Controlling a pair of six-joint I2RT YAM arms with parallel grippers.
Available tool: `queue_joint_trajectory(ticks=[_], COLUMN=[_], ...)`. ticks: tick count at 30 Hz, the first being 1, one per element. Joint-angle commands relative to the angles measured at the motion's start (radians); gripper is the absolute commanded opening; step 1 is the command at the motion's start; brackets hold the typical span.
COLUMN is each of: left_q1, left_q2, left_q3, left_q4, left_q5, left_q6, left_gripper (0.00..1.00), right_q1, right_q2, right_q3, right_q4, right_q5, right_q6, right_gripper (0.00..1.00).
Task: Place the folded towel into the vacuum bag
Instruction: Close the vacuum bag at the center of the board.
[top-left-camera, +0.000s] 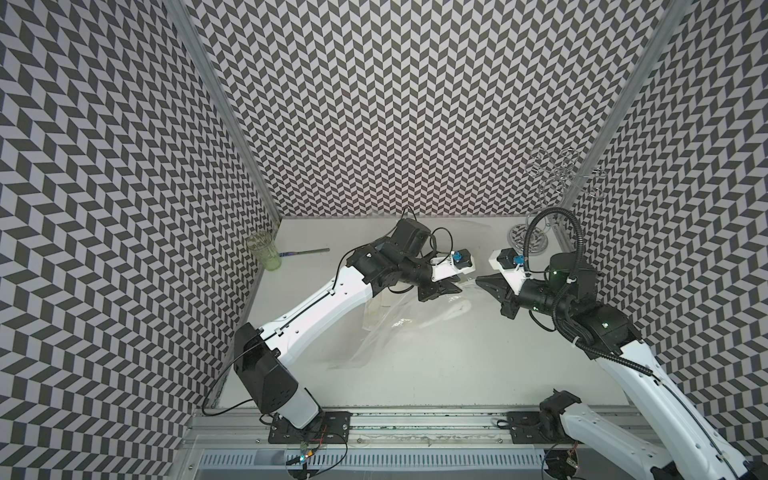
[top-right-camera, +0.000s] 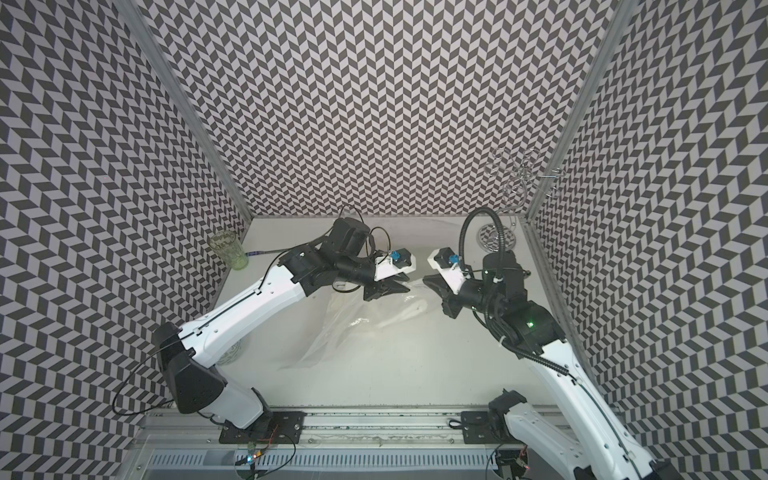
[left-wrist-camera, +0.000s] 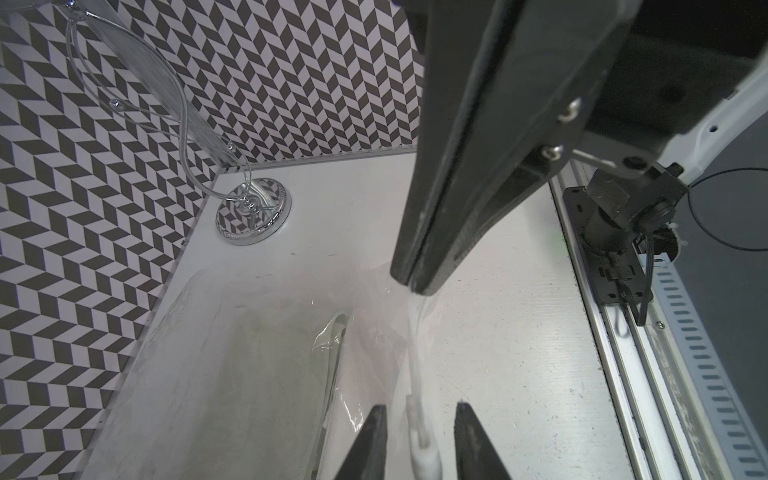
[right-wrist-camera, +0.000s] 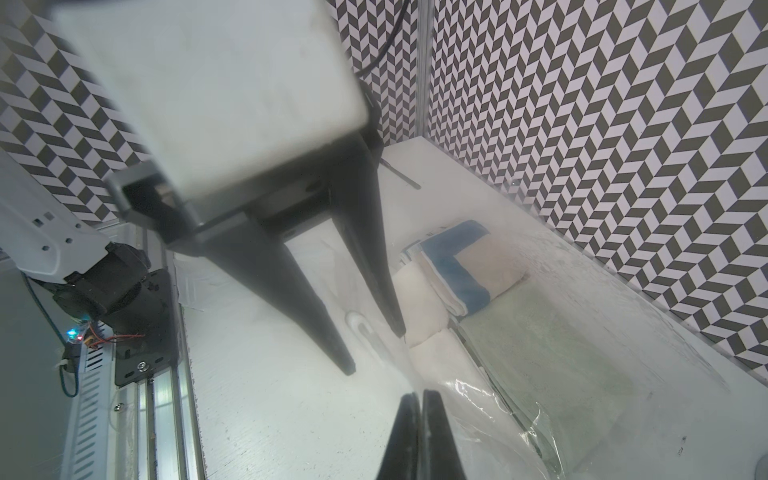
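The vacuum bag (top-left-camera: 395, 332) lies clear and glossy mid-table, reaching toward the back wall. Seen through its plastic in the right wrist view are a blue-and-beige folded towel (right-wrist-camera: 465, 266), a cream one (right-wrist-camera: 419, 307) and a pale green one (right-wrist-camera: 540, 353). My right gripper (right-wrist-camera: 419, 392) is shut on the bag's edge, which hangs stretched from its tip (left-wrist-camera: 409, 286). My left gripper (left-wrist-camera: 420, 405) faces it tip to tip in both top views (top-left-camera: 456, 286). It is open, its fingers either side of the zip strip and its white slider (left-wrist-camera: 422, 444).
A green glass tumbler (top-left-camera: 264, 253) and a thin rod (top-left-camera: 305, 252) sit at the back left. A chrome wire stand (top-left-camera: 534, 239) occupies the back right corner. An aluminium rail (top-left-camera: 415, 419) with the arm bases runs along the front edge.
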Motion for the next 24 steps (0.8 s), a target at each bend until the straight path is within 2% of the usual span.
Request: queue_joint_trajectory(ticks=[1, 8, 14, 24], left_q1=[-0.006, -0.006, -0.006, -0.007], left_q2=[0.010, 0.034, 0.043, 0.043], left_q3=[0.043, 0.048, 0.043, 0.057], left_q4=[-0.002, -0.018, -0.023, -0.021], left_q5=[0.032, 0.025, 0.009, 0.013], left_q6=[0.010, 0.015, 0.015, 0.013], left_gripper=[0.28, 0.23, 0.25, 0.20], right_q1=[-0.002, -0.002, -0.002, -0.002], right_q2=[-0.013, -0.014, -0.016, -0.017], right_q3=[0.005, 0.007, 0.004, -0.008], right_q4=[0.088, 0.090, 0.092, 0.097], right_q5=[-0.022, -0.023, -0.026, -0.030], right_q6=[-0.003, 0.002, 0.005, 0.009], right_gripper=[0.00, 0.00, 0.00, 0.00])
